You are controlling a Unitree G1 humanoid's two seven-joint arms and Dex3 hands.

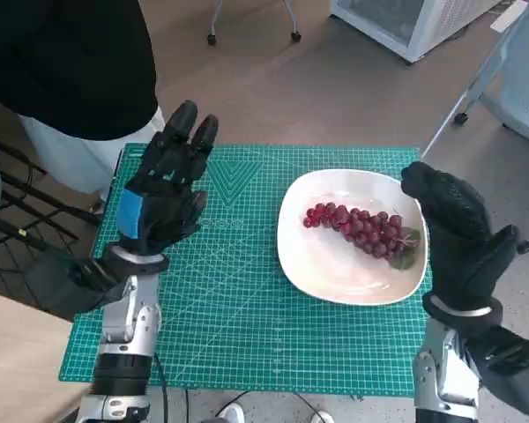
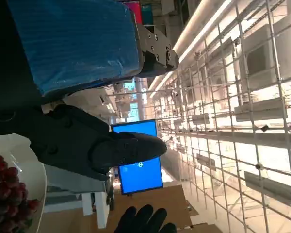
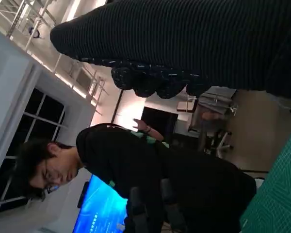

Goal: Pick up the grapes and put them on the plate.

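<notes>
Now, grapes (image 1: pixel 363 228): lying on the white plate (image 1: pixel 322 264), toward its right side.
Right robot hand (image 1: pixel 454 231): just beside the grapes, at the plate's right rim, fingers together, holding nothing.
Left robot hand (image 1: pixel 165 187): well apart over the green mat (image 1: pixel 238 326), fingers spread, empty.

Dark red grapes (image 1: pixel 361 227) on a white plate (image 1: pixel 326 264); green gridded cutting mat (image 1: pixel 238 317); my left hand (image 1: pixel 163 189) black, blue-taped; my right hand (image 1: pixel 454 225) black-gloved.

Plate (image 2: pixel 19 160) and grapes (image 2: pixel 9 199) cropped in left wrist view
</notes>
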